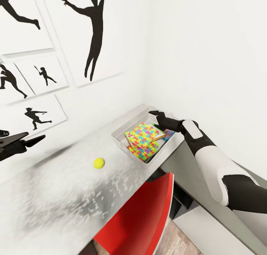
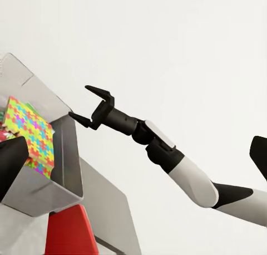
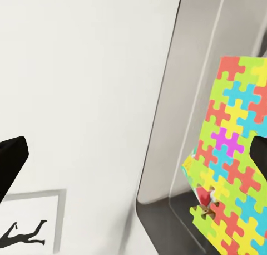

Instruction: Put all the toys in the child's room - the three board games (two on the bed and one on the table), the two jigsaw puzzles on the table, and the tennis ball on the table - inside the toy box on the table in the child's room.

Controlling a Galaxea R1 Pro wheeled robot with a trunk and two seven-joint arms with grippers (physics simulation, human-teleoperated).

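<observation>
Right gripper [image 1: 155, 119] is hovering with jaws spread and empty just above the far rim of the toy box [image 1: 119, 139], seen likewise from the left wrist [image 2: 89, 106]. Left gripper [image 1: 31, 139] is waiting at the far left over the table [image 1: 55, 195], fingers apart, holding nothing. Jigsaw puzzles [image 1: 142, 134] are lying stacked and tilted inside the box; other boxes beneath are partly hidden. Tennis ball [image 1: 99, 163] is sitting on the table, left of the box and apart from it. Judgement: the ball is probably the next pick; approach from above, centre the fingers on it, and close gently so it is not rolling away.
</observation>
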